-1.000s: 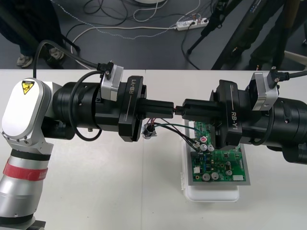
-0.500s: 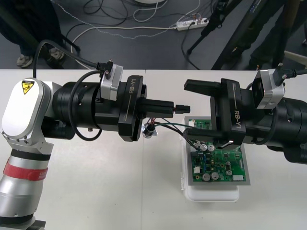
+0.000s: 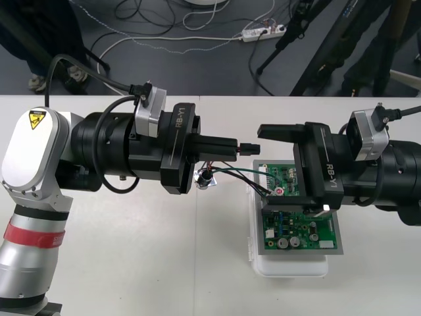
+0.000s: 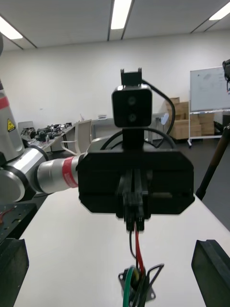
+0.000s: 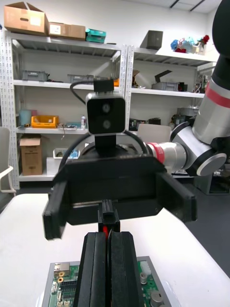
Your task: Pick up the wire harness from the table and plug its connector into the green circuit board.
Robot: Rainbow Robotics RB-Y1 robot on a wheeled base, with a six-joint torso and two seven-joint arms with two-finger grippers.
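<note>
While the left gripper [image 3: 235,148] is clenched on the wires just behind the small black plug [image 3: 248,147] of the thin-wired harness [image 3: 230,172], the plug lies level above the light desk [image 3: 131,263], pointing across at the right gripper [image 3: 263,170], which is released, fingers wide. The round metal socket [image 3: 206,178] hangs beneath the left gripper. The green circuit board [image 3: 296,234] sits in its white base [image 3: 289,266], under the right gripper.

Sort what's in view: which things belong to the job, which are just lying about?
Job: harness, plug's wires in shut left gripper; open right gripper; board on base.
Lying about: floor cables, power strip.
</note>
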